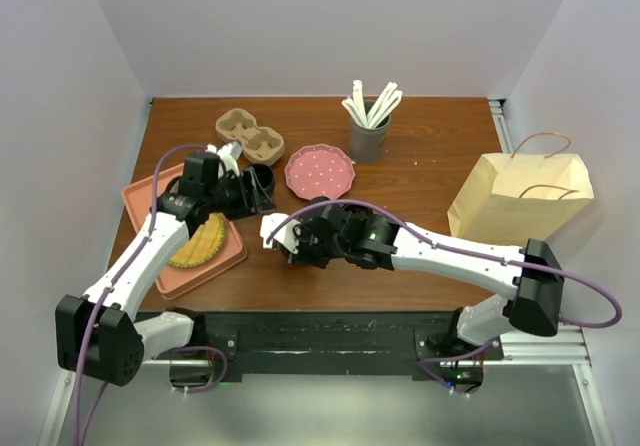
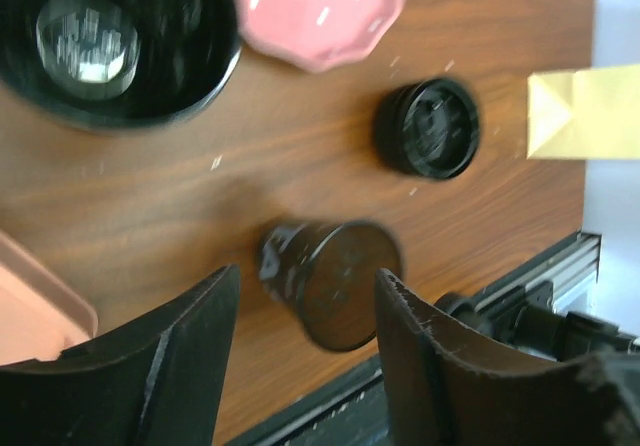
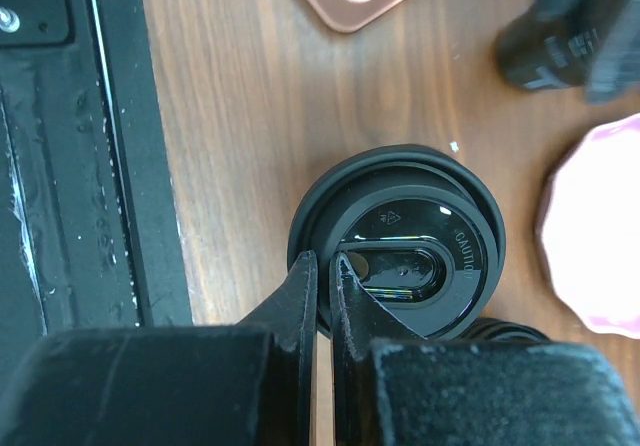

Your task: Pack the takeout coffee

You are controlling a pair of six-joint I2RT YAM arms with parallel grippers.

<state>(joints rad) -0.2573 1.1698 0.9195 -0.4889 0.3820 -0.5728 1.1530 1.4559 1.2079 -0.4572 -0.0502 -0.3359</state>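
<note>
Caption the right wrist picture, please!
Right gripper pinches the rim of the black coffee lid over the wooden table.

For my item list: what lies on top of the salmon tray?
A golden pastry lies on the tray. The left arm crosses above both, so part of the pastry and of the tray floor is hidden.

Black coffee lid [image 3: 400, 256] faces up, rim pinched between fingers [image 3: 303, 291].
</note>
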